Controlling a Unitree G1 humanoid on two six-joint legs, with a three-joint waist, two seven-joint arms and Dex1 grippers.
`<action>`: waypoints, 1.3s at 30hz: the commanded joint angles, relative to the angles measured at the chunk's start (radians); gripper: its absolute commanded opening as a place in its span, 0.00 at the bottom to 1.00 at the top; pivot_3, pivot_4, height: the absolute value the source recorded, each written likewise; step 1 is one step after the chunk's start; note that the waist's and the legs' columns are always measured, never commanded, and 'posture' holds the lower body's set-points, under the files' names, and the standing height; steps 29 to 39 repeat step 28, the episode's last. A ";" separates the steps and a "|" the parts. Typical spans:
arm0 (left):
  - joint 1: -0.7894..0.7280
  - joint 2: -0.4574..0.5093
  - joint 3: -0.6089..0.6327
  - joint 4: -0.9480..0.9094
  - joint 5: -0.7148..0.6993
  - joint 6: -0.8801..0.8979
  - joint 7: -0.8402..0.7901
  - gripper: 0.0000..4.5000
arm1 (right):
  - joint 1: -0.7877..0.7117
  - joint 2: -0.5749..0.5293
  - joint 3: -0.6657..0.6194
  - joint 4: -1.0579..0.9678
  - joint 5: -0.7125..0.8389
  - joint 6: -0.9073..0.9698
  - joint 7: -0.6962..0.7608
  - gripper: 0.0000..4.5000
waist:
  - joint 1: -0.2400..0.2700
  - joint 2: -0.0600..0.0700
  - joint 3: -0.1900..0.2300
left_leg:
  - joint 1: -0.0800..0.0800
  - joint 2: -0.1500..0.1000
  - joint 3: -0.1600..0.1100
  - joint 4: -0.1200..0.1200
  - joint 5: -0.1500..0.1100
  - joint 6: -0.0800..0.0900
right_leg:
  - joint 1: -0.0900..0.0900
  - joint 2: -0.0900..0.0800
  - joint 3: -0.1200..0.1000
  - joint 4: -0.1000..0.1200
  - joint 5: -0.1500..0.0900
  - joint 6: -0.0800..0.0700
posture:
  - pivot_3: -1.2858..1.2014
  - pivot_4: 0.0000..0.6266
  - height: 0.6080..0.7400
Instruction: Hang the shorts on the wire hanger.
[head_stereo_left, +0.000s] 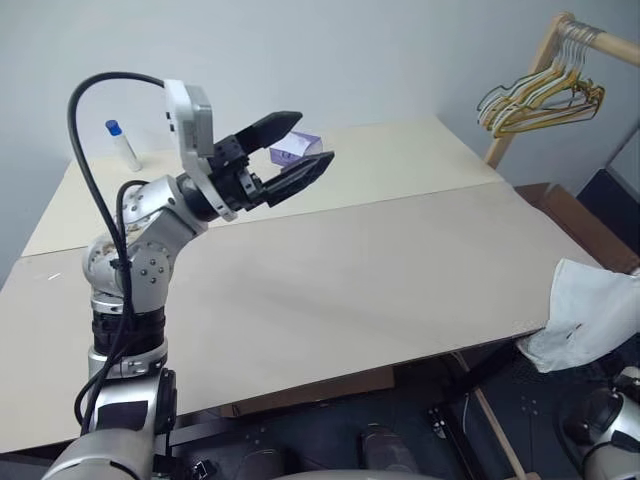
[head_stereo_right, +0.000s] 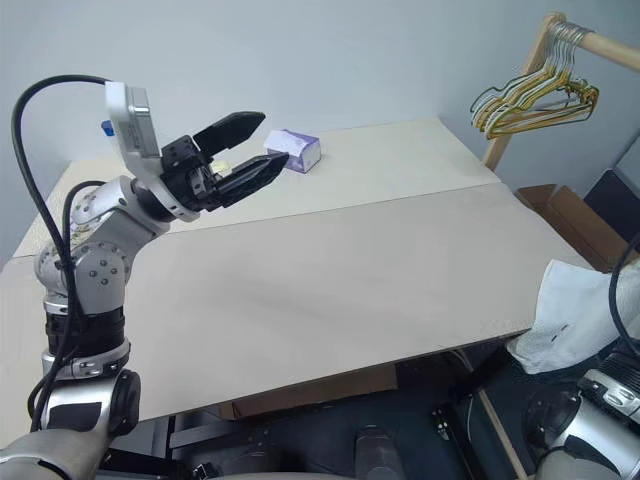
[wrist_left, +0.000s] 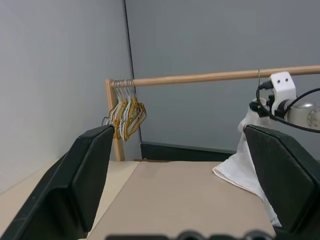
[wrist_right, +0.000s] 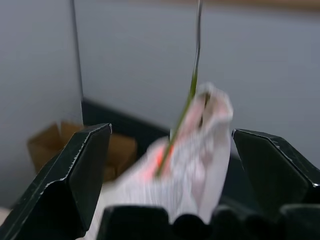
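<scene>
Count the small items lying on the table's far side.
3: a purple box near the far edge just beyond the left gripper, a small yellow item seen between that gripper's fingers, and a blue-capped tube farther left. Others may hide behind the arm.

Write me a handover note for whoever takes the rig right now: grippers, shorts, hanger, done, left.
Left gripper: open, empty, raised over the far part of the table, near a purple box.
Right gripper: open, holding nothing, pointed at the shorts.
Shorts: white, hanging from the wooden rail by the table's right edge; in the right wrist view they hang on a thin wire that looks like the wire hanger's hook.
Done: the shorts look to be on the hanger and let go.
Left: nothing that I can see; the hook hangs from the wooden rail. The wooden rail with the bunch of hangers stands to the right.
</scene>
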 joint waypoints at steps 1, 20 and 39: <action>0.011 0.004 0.013 -0.039 0.016 -0.047 0.011 1.00 | 0.006 0.015 0.044 -0.088 0.037 -0.125 0.053 0.99 | 0.000 0.000 0.000 | 0.000 0.000 0.000 0.000 0.000 0.000 | 0.000 0.000 0.000 0.000 0.000 0.000 | 0.50 0.00 1.00; 0.376 0.212 -0.033 -0.176 0.312 -0.153 0.037 1.00 | -0.049 -0.112 0.707 -0.148 0.382 -0.236 1.258 0.99 | 0.070 -0.004 0.001 | 0.001 0.002 0.000 0.000 0.000 0.000 | -0.001 0.001 -0.001 0.001 0.000 -0.001 | 0.57 0.00 1.00; 0.474 0.242 -0.001 -0.247 0.297 -0.153 0.023 1.00 | -0.132 -0.069 0.796 -0.050 0.360 -0.286 1.386 0.99 | 0.164 -0.006 0.002 | -0.002 0.003 -0.001 0.000 0.000 -0.001 | -0.003 0.000 -0.006 -0.001 0.001 -0.002 | 0.60 0.00 1.00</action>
